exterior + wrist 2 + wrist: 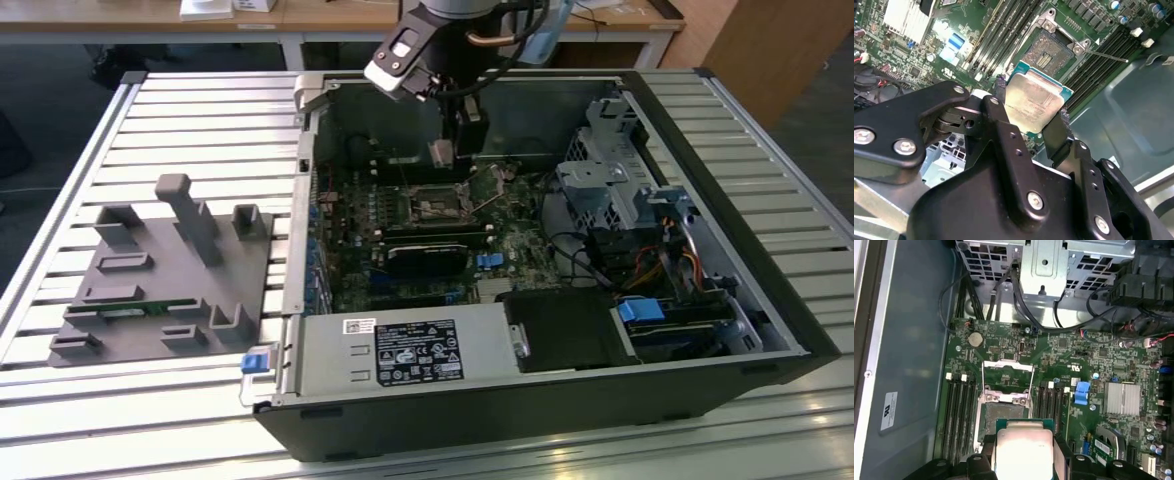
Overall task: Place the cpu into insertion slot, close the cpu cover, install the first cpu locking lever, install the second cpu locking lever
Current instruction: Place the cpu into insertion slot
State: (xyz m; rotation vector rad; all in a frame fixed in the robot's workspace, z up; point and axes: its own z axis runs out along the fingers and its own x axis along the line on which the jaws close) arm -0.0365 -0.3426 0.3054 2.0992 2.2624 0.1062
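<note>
One chip (1038,97), silvery-topped, is clamped by opposite edges between the jaws. It hangs above the green board (1074,355), near the open socket (998,415) and not touching it. Likely faults: a tilted or offset descent could press a corner onto the socket contacts, and a weak edge grip could drop the chip. The raised cover (1008,367) stands at one socket edge and memory slots (958,410) flank it closely. With the case wall (909,365) beyond, free room is mainly overhead.

A grey fixture tray (160,280) lies well apart from the claw (451,150) (outside the computer case (534,410)); a silver heatsink (1122,399) and blue connector (1081,392) sit nearer.
</note>
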